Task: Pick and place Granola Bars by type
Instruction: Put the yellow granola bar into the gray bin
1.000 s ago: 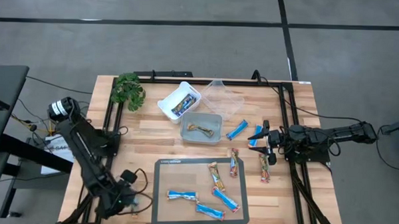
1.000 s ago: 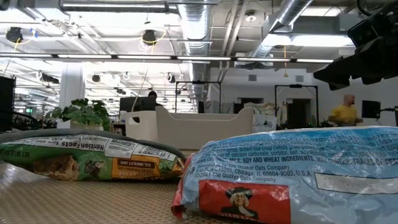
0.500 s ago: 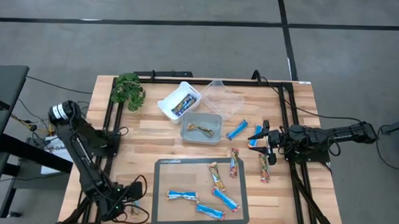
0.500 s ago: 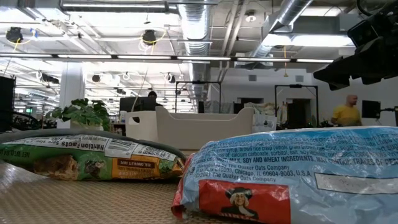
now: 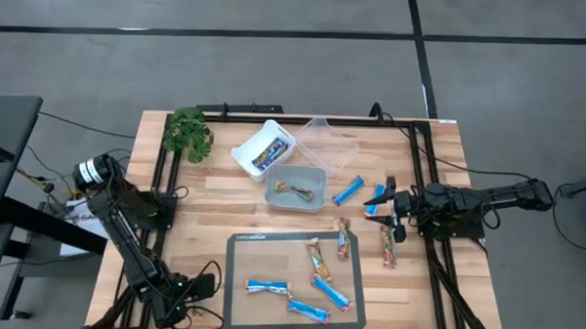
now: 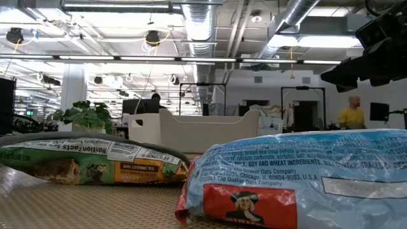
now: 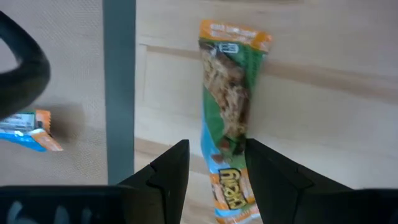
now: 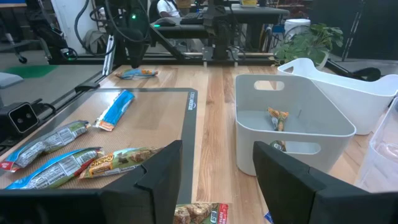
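Observation:
My left gripper [image 5: 176, 289] [image 7: 217, 148] is open, low over the table's near left corner beside the grey mat [image 5: 238, 280]. Its fingers stand on either side of a green-and-orange granola bar [image 7: 227, 106] that lies flat on the wood. My right gripper [image 5: 387, 209] [image 8: 217, 149] is open at the table's right side, next to a blue bar [image 5: 375, 198]. Several blue bars [image 5: 266, 287] and a tan one [image 5: 315, 253] lie on the mat. More bars [image 5: 343, 238] lie on the wood, right of the mat.
A white tub [image 5: 262, 149] holding a bar, a grey tub [image 5: 295, 187] with a tan bar and a clear tub [image 5: 328, 141] stand at the far middle. A small plant [image 5: 188, 133] sits at the far left corner. Dark frame rails [image 5: 157, 209] run along both table sides.
My left arm has shifted over the near left corner, its upper link swinging a little toward the table's near edge. The right arm and the bars have stayed where they were.

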